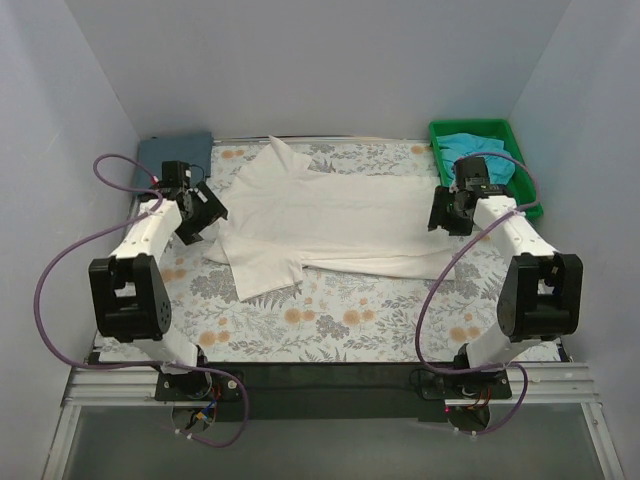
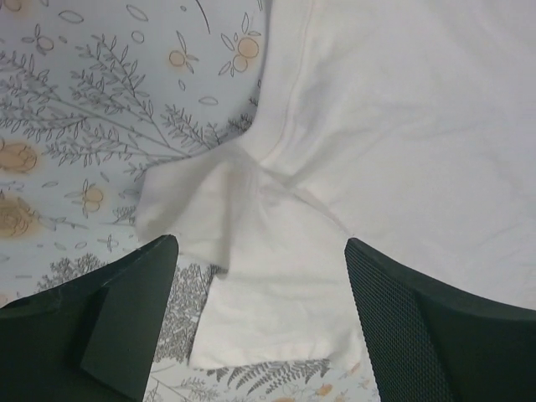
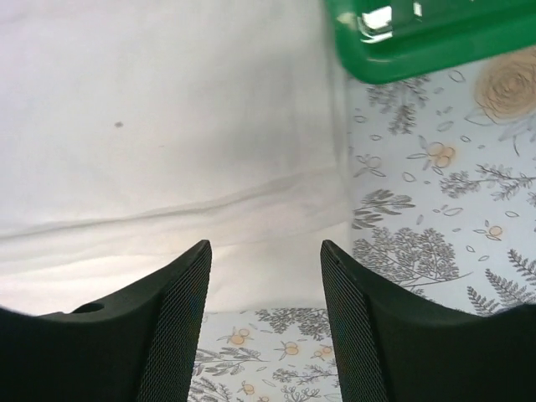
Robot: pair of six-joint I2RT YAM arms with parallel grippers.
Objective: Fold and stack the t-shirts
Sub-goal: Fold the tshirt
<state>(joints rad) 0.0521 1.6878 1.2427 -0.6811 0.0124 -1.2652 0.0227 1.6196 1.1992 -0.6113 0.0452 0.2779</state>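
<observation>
on the counter (image 1: 330,320) the cream t-shirt (image 1: 330,225) runs lengthwise between my left gripper (image 2: 260,243) and right gripper (image 3: 265,244), both open.

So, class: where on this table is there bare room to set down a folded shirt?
The near strip of floral cover, between the arm bases and the white shirt, is free. Farther back is crowded: green bin, left tool, right tool.

My left arm (image 1: 148,232) and right arm (image 1: 508,228) are white links with chunky black joint housings, purple cables (image 1: 40,288) looping off each. Left hand (image 2: 260,251) and right hand (image 3: 264,247) are black, with mesh-textured pads (image 3: 180,318).
</observation>
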